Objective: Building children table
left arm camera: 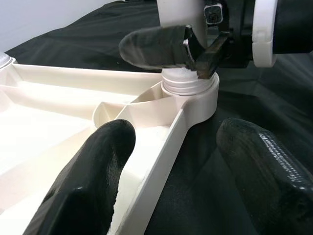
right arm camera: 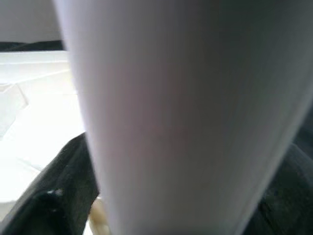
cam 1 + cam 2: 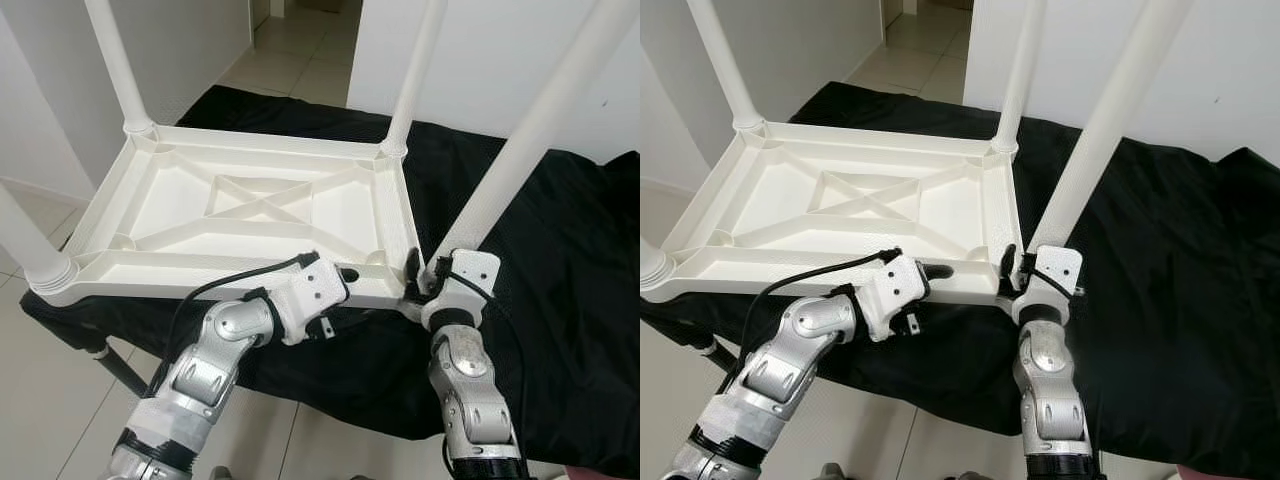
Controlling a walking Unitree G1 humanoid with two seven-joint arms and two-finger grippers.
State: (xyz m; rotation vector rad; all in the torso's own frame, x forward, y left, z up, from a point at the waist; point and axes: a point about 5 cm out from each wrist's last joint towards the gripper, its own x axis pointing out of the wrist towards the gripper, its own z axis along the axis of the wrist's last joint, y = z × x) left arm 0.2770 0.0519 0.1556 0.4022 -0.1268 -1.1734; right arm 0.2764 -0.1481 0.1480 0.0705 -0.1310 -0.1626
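White plastic tabletop (image 3: 250, 205) upside down on black cloth (image 3: 560, 260), left tool (image 1: 171, 161) spread astride its near rim, right tool (image 3: 422, 275) pinching the fourth leg (image 3: 520, 150) at the corner socket (image 1: 190, 90): best kept vertical, twisted home steadily.

The upturned table top (image 3: 250, 205) and its four legs (image 3: 535, 130) are plain white, lying on a solid black cloth (image 3: 560, 290) over pale beige floor tiles (image 3: 290, 65) at twelve o'clock, beside silver arms (image 3: 215, 365) with black fingers (image 1: 83, 181).
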